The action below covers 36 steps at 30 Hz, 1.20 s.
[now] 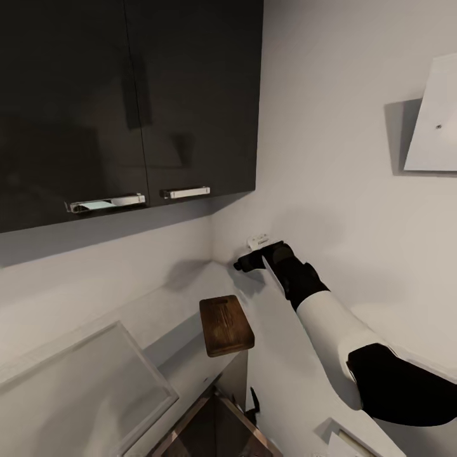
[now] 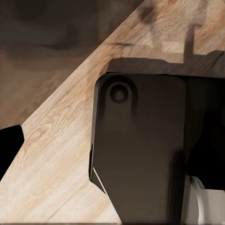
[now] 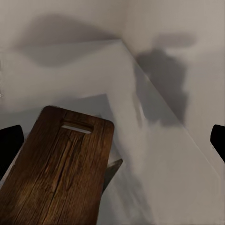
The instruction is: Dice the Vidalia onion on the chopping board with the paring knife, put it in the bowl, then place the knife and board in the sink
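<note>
Head view first: the right arm [image 1: 330,317] reaches forward over the pale countertop [image 1: 190,298] toward the corner of the walls. The forearm is almost straight and the wrist is turned down. The right gripper [image 1: 244,263] hangs above the counter, at about 1 o'clock from the chopping board [image 1: 226,325], near it but not touching. In the right wrist view the two dark fingertips [image 3: 9,140] stand at opposite edges of the picture with a wide gap between them, so this gripper is spread and holds nothing.

The board lies flat on the counter. In the right wrist view its slot handle [image 3: 76,127] is at the end toward the wall corner. The other end seems to pass a little over the counter's edge, but I cannot be sure.

I judge that the step in hand is taking hold of the board. To do it well, the gripper should come back toward 7 o'clock and go down at the slotted end. The fingers should close across the board's thin edge, and the lift should be level so the board does not swing.

The left wrist view looks down on a wooden floor [image 2: 56,154] and a dark part of the robot's body [image 2: 140,150]. One left fingertip [image 2: 9,145] shows there, and I cannot tell if that gripper is spread or closed.
</note>
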{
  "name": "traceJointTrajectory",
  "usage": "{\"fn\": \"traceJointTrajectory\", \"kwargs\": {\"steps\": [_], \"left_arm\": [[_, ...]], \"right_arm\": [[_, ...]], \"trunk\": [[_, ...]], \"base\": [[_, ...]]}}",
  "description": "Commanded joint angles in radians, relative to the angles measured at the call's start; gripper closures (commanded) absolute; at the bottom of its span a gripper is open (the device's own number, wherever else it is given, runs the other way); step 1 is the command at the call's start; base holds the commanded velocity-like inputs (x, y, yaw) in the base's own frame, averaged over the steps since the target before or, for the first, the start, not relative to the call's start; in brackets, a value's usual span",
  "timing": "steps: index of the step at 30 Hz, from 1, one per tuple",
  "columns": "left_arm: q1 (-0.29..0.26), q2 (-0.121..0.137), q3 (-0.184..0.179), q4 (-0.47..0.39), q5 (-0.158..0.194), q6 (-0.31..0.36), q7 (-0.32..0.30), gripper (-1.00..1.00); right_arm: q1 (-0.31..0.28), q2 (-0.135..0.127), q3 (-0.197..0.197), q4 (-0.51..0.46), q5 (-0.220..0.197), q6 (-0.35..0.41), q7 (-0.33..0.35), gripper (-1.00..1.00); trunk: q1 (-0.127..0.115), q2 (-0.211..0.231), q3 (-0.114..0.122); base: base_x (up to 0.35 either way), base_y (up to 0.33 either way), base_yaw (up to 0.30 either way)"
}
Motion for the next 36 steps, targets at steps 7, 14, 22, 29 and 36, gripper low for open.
{"fn": "traceJointTrajectory", "kwargs": {"steps": [7, 14, 22, 29, 36], "left_arm": [[0.001, 0.000, 0.001, 0.017, 0.006, -0.003, 0.000, -1.00], [0.001, 0.000, 0.001, 0.020, 0.006, -0.003, 0.000, -1.00], [0.001, 0.000, 0.001, 0.019, 0.006, -0.003, 0.000, -1.00], [0.001, 0.000, 0.001, 0.019, 0.006, -0.003, 0.000, -1.00], [0.001, 0.000, 0.001, 0.018, 0.004, -0.003, 0.000, -1.00]], "right_arm": [[0.000, 0.010, 0.001, 0.025, 0.009, -0.010, 0.008, -1.00], [0.000, 0.010, 0.000, 0.033, 0.009, -0.012, 0.009, -1.00], [0.000, 0.010, 0.000, 0.035, 0.009, -0.012, 0.009, -1.00], [0.000, 0.010, 0.000, 0.035, 0.009, -0.012, 0.009, -1.00], [0.000, 0.010, 0.000, 0.035, 0.009, -0.012, 0.009, -1.00]], "trunk": [[0.000, -0.001, -0.011], [0.000, -0.001, -0.023], [0.000, -0.001, -0.036], [0.000, -0.001, -0.047], [0.000, -0.001, -0.058]], "base": [[0.000, 0.000, 0.000], [0.000, 0.000, 0.000], [0.000, 0.000, 0.000], [0.000, 0.000, 0.000], [0.000, 0.000, 0.000]]}}
